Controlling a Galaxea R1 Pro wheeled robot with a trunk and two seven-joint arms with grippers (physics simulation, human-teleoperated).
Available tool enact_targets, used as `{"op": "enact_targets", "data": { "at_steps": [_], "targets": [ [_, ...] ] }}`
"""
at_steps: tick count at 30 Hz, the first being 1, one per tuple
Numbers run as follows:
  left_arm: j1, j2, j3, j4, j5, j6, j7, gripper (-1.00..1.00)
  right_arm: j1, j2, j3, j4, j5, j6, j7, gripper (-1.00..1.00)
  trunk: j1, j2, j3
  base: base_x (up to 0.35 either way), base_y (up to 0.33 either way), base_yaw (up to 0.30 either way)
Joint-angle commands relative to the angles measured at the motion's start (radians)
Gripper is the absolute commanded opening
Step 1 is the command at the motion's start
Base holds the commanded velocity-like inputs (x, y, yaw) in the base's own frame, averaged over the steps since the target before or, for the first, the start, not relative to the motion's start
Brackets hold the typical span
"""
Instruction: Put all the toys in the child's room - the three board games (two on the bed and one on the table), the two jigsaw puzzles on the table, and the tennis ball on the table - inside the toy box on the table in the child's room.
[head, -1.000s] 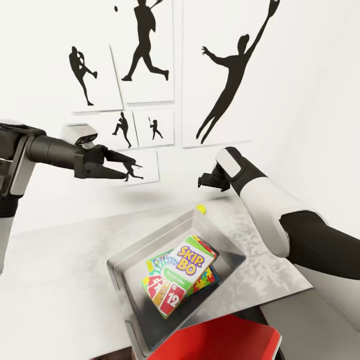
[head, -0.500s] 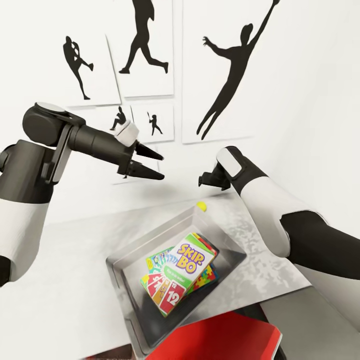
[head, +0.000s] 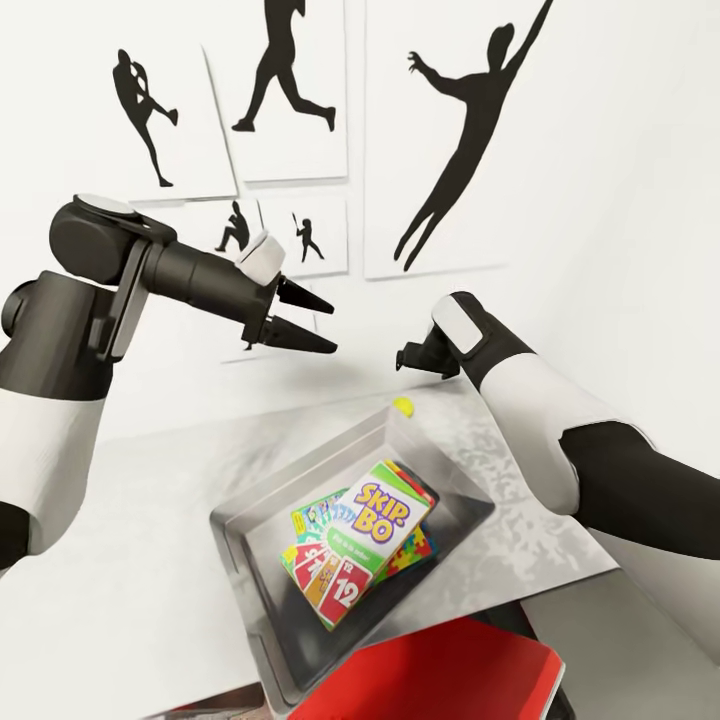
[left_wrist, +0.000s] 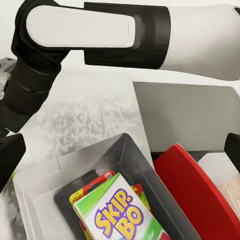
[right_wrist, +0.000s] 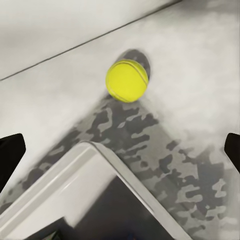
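Left gripper (head: 315, 322): raised in the air above the table's left half, jaws spread apart, holding nothing.
Table (head: 130, 560): pale top running across the head view, mottled grey around the bin.
Toy box (head: 250, 495): sits on the table at centre, one corner pointing to the wall.
Skip-Bo box (head: 380, 520): lies on top of the pile inside the toy box, tilted; the left wrist view (left_wrist: 120, 217) shows it there too.
Other boxes: one with a busy blue-green cover (head: 322, 517) and a puzzle-patterned one (head: 418, 548) peek out from under it, all inside the toy box.
Ball (head: 402, 406): yellow, on the table just beyond the toy box's far corner, outside it.
Right gripper (head: 408, 360): hangs above the ball, fingers wide apart and empty; in its wrist view the ball (right_wrist: 127, 80) lies between the two fingertips, lower down.
Red object (head: 440, 675): at the near edge, below the toy box.
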Motion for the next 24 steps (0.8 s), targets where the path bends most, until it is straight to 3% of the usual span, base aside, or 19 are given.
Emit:
{"op": "enact_targets", "data": {
  "at_steps": [1, 24],
  "targets": [
    [-0.002, 0.001, -0.002, 0.000, -0.003, 0.011, -0.004, 1.00, -0.001, -0.001, 0.007, 0.000, -0.010, 0.001, -0.008, 1.00, 0.001, -0.002, -0.004, 0.000, 0.000, 0.000],
    [-0.004, 0.014, 0.000, 0.004, -0.008, 0.011, -0.004, 1.00, -0.001, 0.000, 0.009, -0.001, -0.002, -0.004, -0.008, 1.00, 0.001, -0.002, -0.041, 0.000, 0.000, 0.000]
  ]
}}
